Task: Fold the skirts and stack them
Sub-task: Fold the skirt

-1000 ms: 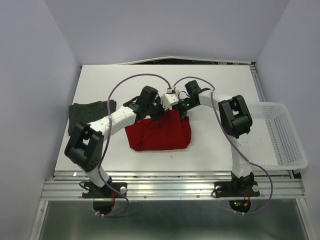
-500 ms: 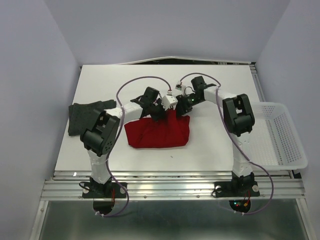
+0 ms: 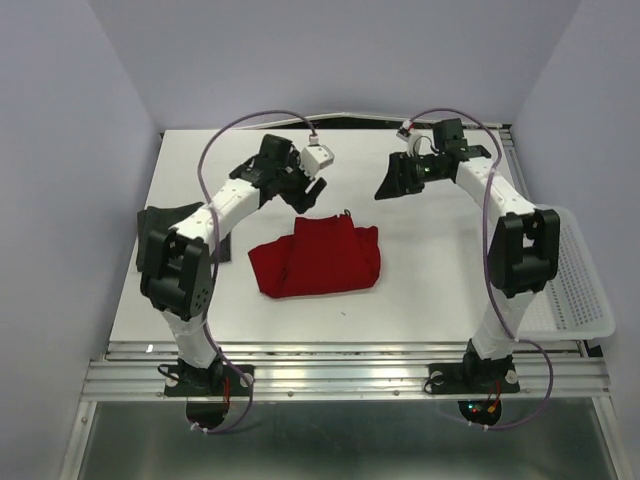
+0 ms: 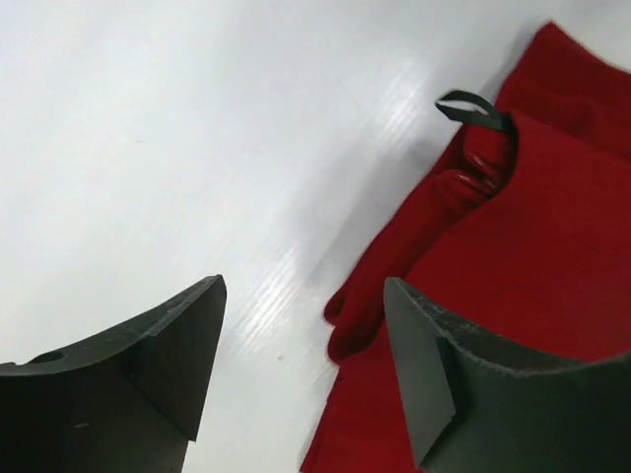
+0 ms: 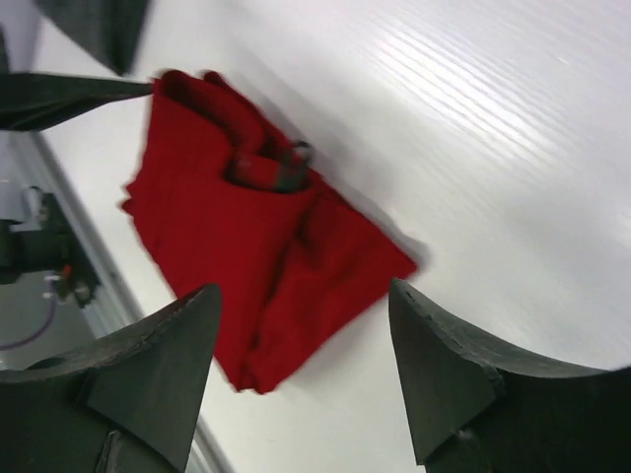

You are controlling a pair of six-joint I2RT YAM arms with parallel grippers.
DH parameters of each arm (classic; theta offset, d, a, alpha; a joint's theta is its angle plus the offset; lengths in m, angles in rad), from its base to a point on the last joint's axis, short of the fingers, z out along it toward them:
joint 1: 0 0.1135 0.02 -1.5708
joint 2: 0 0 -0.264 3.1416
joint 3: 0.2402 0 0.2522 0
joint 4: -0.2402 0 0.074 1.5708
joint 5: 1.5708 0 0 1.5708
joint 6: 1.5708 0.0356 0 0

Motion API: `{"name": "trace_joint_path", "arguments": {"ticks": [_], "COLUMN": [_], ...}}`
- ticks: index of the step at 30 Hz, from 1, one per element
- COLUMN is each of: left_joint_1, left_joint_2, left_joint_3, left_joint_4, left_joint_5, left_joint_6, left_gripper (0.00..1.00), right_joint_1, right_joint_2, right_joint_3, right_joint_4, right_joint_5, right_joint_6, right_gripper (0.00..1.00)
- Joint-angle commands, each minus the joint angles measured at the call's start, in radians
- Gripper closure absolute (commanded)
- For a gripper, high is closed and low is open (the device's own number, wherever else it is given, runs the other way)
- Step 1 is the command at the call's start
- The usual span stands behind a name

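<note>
Both claws, left gripper (image 3: 303, 191) and right gripper (image 3: 389, 184), hang parted and empty. I see the folded bright red pleated cloth skirt (image 3: 320, 262) mid-table and the dark charcoal cloth skirt (image 3: 160, 222) at the left edge. Soft and floppy, I judge: pinch doubled edges, not the dark hanger loop (image 4: 474, 104).

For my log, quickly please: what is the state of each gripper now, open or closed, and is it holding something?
Left gripper: open, holding nothing.
Right gripper: open, holding nothing.
</note>
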Motion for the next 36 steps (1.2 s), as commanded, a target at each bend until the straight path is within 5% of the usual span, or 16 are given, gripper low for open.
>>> {"name": "trace_joint_path", "arguments": {"ticks": [1,8,15,25,29,36], "left_joint_1": [0.042,0.044,0.044,0.128,0.144,0.174], "left_joint_2": [-0.209,-0.428,-0.274,0.079,0.093,-0.232], "left_joint_3": [0.065,-0.263,-0.473,-0.33,-0.182,-0.257], "left_joint_4": [-0.093,0.062,0.347,0.296,0.182,0.047], "left_joint_5": [0.036,0.284,0.384,0.358,0.346,0.254], "left_joint_6": [-0.113,-0.412,-0.623,-0.648,-0.521,-0.443], "left_gripper": [0.24,0.37,0.44,0.47,0.33,0.14], "right_joint_1": [0.077,0.226,0.236,0.236,0.236,0.236], "right_joint_2": [-0.142,-0.188,-0.038,0.163,0.124,-0.162], "right_joint_3": [-0.062,-0.267,-0.336,-0.295,-0.246,-0.273], "right_joint_4": [0.125,0.336,0.42,0.44,0.462,0.428], "right_joint_5": [-0.145,-0.228,-0.194,0.002,-0.004,0.146], "right_joint_6": [0.177,0.389,0.415,0.372,0.43,0.499], "right_gripper": [0.28,0.37,0.37,0.43,0.42,0.02]}}
